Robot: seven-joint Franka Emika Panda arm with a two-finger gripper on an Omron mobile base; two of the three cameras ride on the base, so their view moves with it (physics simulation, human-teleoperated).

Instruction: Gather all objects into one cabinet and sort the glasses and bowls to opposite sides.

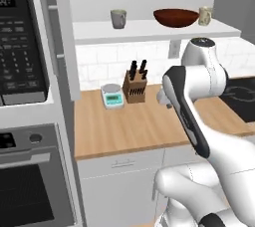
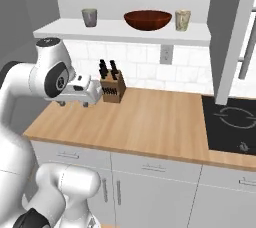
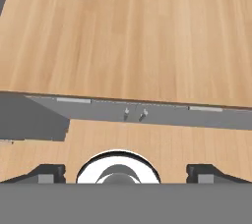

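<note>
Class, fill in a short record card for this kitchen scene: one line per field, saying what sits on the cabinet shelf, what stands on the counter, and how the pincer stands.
Shelf, left: grey mug
Shelf, middle: red-brown bowl
Shelf, right: cream mug, close beside the bowl
Cabinet: shelf open to view
Counter: knife block and kitchen scale, side by side near the wall
Stove top: right end of counter
Pincer: open, holding nothing, in front of the counter
</note>
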